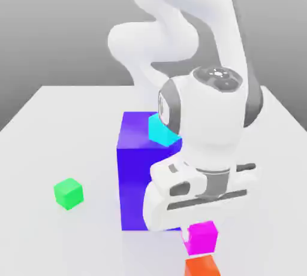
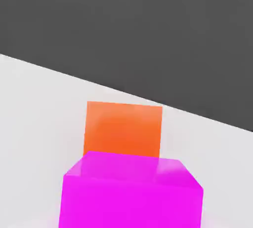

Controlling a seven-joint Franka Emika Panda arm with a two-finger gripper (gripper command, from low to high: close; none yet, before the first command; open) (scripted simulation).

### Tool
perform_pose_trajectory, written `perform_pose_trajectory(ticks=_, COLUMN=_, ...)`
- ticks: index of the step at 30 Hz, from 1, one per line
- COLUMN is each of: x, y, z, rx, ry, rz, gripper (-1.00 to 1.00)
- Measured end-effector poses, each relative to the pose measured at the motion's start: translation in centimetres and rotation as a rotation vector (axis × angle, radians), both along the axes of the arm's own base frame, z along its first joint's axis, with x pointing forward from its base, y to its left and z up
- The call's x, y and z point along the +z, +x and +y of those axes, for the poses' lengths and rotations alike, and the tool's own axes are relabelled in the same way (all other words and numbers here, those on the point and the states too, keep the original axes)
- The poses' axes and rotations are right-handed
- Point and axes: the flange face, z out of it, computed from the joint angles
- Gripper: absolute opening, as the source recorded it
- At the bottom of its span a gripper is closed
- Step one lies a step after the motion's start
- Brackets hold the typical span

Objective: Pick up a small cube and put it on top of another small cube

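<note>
White table (image 1: 54, 125), grey backdrop. Panda arm reaches down toward the near edge; gripper (image 1: 201, 228) points downward, fingers pressed in on the small magenta cube (image 1: 201, 237), pinching it just under the hand body. Magenta cube sits above the small orange cube (image 1: 202, 267), not squarely over it; whether the two touch cannot be told. In the hand view the magenta cube (image 2: 131, 195) lies close up, the orange cube (image 2: 123, 129) behind it. Tall blue-violet block (image 1: 135, 173) stands just behind the hand, a small cyan cube (image 1: 160, 130) on its top corner. Small green cube (image 1: 68, 193) sits well apart, toward the exterior view's left.
</note>
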Motion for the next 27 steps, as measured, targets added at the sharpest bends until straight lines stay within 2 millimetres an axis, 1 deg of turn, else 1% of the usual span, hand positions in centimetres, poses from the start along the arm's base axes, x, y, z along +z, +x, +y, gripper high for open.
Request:
perform_pose_trajectory(ticks=3, x=0.9, y=-1.4, z=-6.2, rx=-0.073, ry=-0.014, rz=-0.004, gripper=-1.0)
perform_pose_trajectory(ticks=5, x=1.5, y=-2.9, z=-10.6, rx=-0.134, ry=-0.023, rz=-0.005, gripper=-1.0)
perform_pose_trajectory(ticks=6, x=1.8, y=-3.8, z=-13.0, rx=-0.17, ry=-0.027, rz=-0.005, gripper=-1.0)
perform_pose_trajectory(ticks=8, x=2.4, y=-5.9, z=-17.0, rx=-0.23, ry=-0.034, rz=-0.005, gripper=-1.0)
perform_pose_trajectory(ticks=9, x=2.6, y=-7.0, z=-18.7, rx=-0.255, ry=-0.037, rz=-0.005, gripper=-1.0)
perform_pose_trajectory(ticks=11, x=2.9, y=-10.2, z=-21.5, rx=-0.328, ry=-0.031, rz=0.004, gripper=-1.0)
perform_pose_trajectory(ticks=13, x=2.9, y=-13.7, z=-23.0, rx=-0.398, ry=-0.012, rz=0.014, gripper=-1.0)
perform_pose_trajectory(ticks=16, x=2.3, y=-18.3, z=-23.2, rx=-0.499, ry=0.036, rz=0.031, gripper=-1.0)
perform_pose_trajectory(ticks=17, x=1.8, y=-19.1, z=-23.2, rx=-0.518, ry=0.046, rz=0.033, gripper=-1.0)
perform_pose_trajectory(ticks=18, x=1.0, y=-19.4, z=-23.2, rx=-0.527, ry=0.052, rz=0.034, gripper=-1.0)
perform_pose_trajectory(ticks=23, x=-3.4, y=-19.7, z=-23.1, rx=-0.534, ry=0.057, rz=0.036, gripper=-1.0)
perform_pose_trajectory(ticks=24, x=-4.2, y=-19.8, z=-23.1, rx=-0.534, ry=0.056, rz=0.036, gripper=1.0)
perform_pose_trajectory(ticks=27, x=-4.2, y=-19.8, z=-23.1, rx=-0.534, ry=0.056, rz=0.036, gripper=1.0)
